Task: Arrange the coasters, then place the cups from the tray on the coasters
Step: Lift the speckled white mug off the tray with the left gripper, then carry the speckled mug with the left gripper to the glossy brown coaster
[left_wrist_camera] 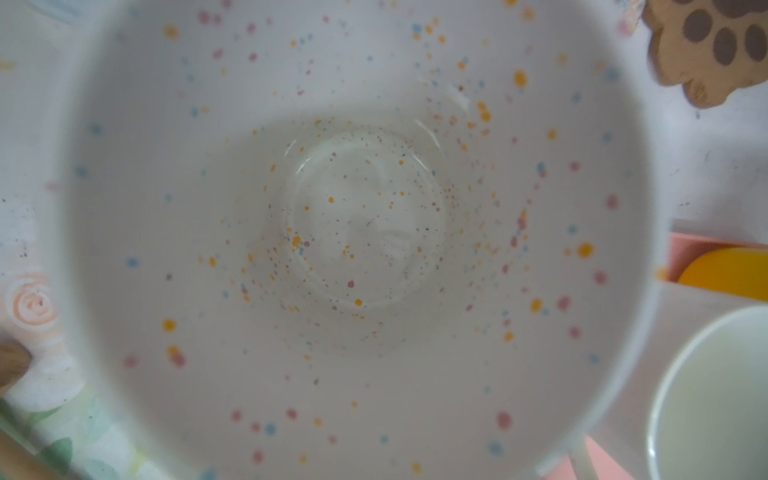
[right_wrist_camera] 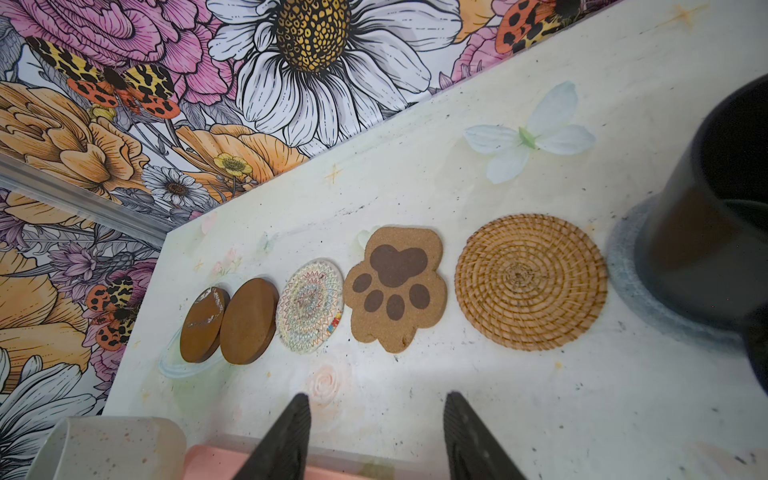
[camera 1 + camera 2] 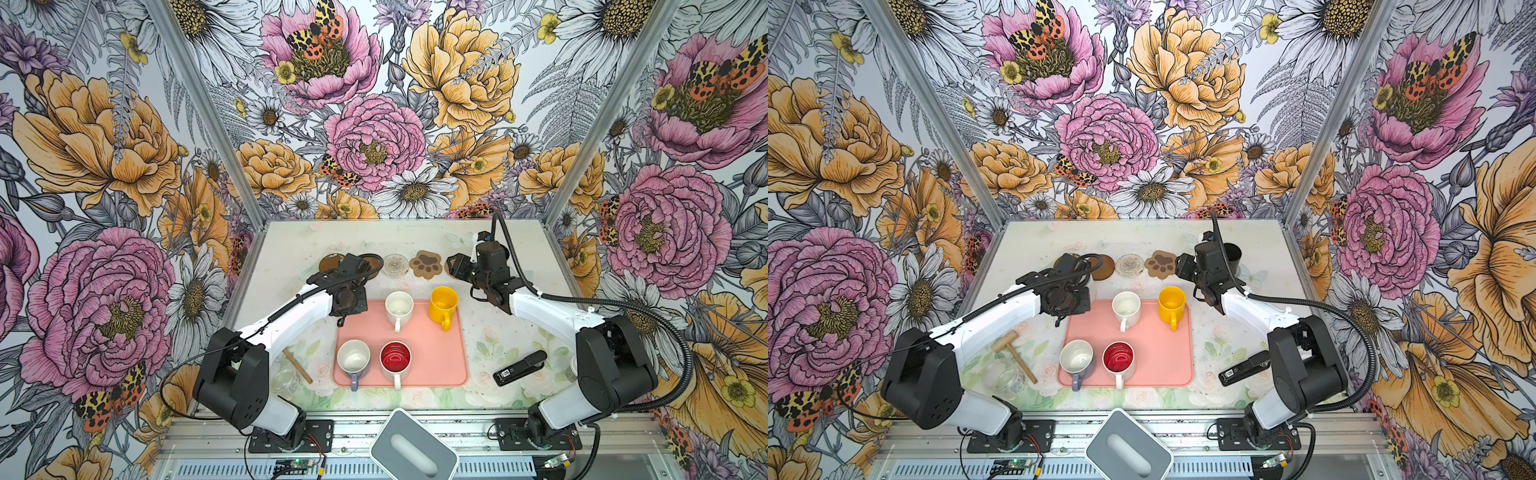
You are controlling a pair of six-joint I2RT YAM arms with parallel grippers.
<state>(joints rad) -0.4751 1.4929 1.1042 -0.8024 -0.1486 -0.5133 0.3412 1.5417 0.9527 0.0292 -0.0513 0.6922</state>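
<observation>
In both top views the tray lay with its long axis across the desk. Four upright cups stood on it: the white cup, yellow cup, lavender cup and red-lined cup. Every handle pointed at the tray's near edge. Past the tray's far edge, the whitish woven coaster and paw coaster lay in a line parallel to that edge. The left pincer, by the tray's far-left corner, covered more of that line; its jaws were almost shut on something. The right pincer blocked the stretch past the far-right corner, where a top view showed the black cup. A stapler lay right of the tray, and a mallet and glass jar lay left of it.

The left wrist view looked straight down into the speckled white cup, mouth up and handle unseen, just off the tray's corner.

In the right wrist view the right pincer's fingers stood apart with nothing between them. Beyond the tray lay the scuffed brown disc close against the plain brown disc, then the woven coaster, then the paw coaster with its toe pads toward the tray, then the rattan coaster. The black cup stood on the grey-blue coaster.
</observation>
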